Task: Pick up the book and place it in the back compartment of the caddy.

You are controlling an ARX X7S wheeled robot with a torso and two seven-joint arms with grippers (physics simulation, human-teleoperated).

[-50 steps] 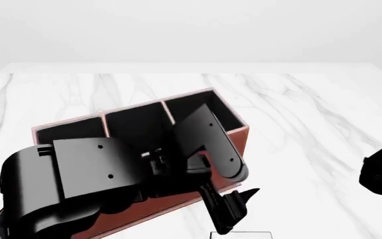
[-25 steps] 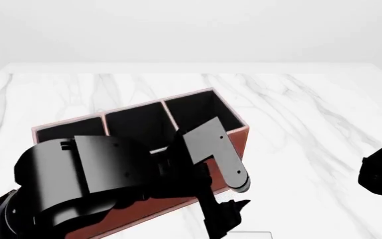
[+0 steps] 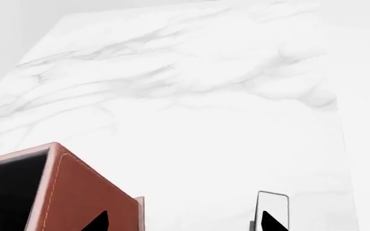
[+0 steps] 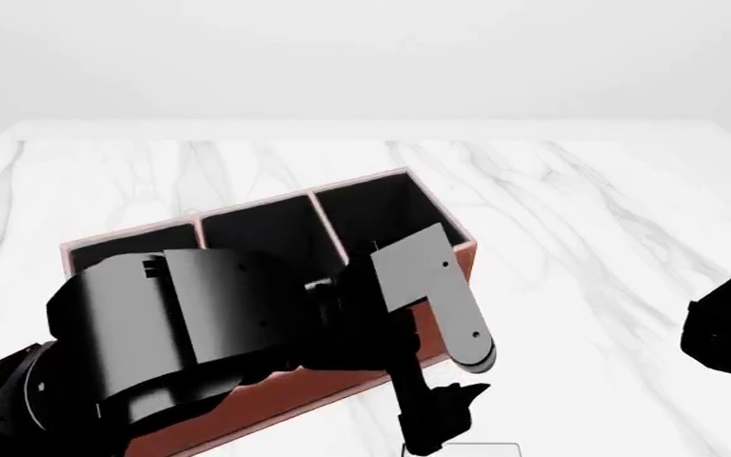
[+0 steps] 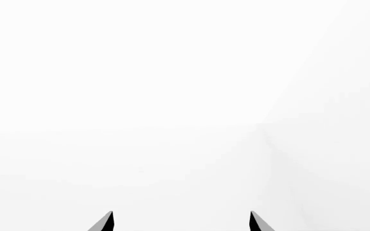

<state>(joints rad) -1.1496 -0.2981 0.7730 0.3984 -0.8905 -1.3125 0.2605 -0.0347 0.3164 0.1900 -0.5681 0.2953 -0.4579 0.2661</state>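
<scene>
Caddy point(image 4: 448, 255) sits on white marble table point(image 4: 594, 248): reddish-brown leather-look walls, pale stitching, black-lined cells in a row. Book point(image 3: 271, 209) stands upright on the table just beside the caddy's near end, apart from it; only a thin pale-edged slab shows, cover mostly hidden. Left gripper point(image 3: 181, 222) hangs between caddy and book, fingers spread, nothing held. Right gripper point(image 5: 179, 221) also spread, empty, facing blank white.

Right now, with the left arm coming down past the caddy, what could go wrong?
1. The book sits at the very bottom edge of the head view, mostly cut off, so aiming by it is guesswork.
2. The left tool hangs close beside the caddy; a sideways drift could knock it.
3. The left arm hides the caddy's near cells.
</scene>
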